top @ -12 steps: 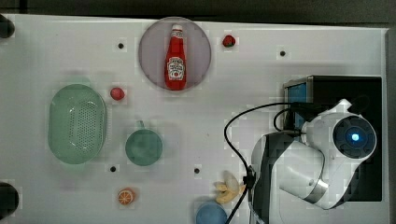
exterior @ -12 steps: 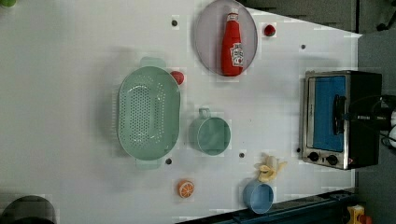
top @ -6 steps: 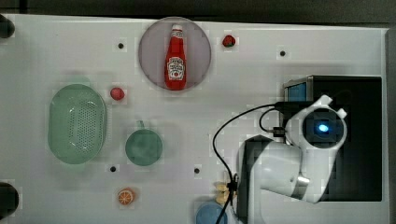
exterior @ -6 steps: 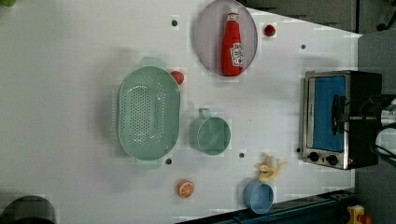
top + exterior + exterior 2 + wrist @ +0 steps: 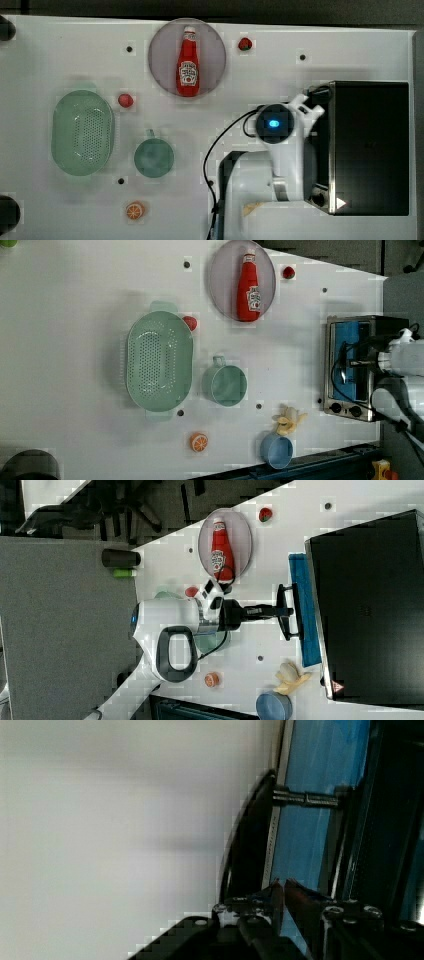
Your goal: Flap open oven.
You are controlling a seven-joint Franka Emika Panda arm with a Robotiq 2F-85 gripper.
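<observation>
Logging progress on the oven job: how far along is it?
Done: the gripper is shut on the handle of the oven. In hand: the blue door looks pulled partly away from the front. Left: swinging it fully down.

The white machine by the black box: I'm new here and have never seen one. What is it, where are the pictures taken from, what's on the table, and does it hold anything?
It is a robot arm with a gripper at its end. Three cameras stand off the arm: the top view looks straight down, and the left and right views look across the table from opposite sides. The wrist view comes from a camera on the arm itself, close to the blue glass door.

The black box is a toaster oven. Also there: a ketchup bottle lying on a plate, a green colander, a green mug, an orange half, a banana and a blue cup.

The gripper is at the door's bar handle; whether it grips it, I cannot tell.
</observation>
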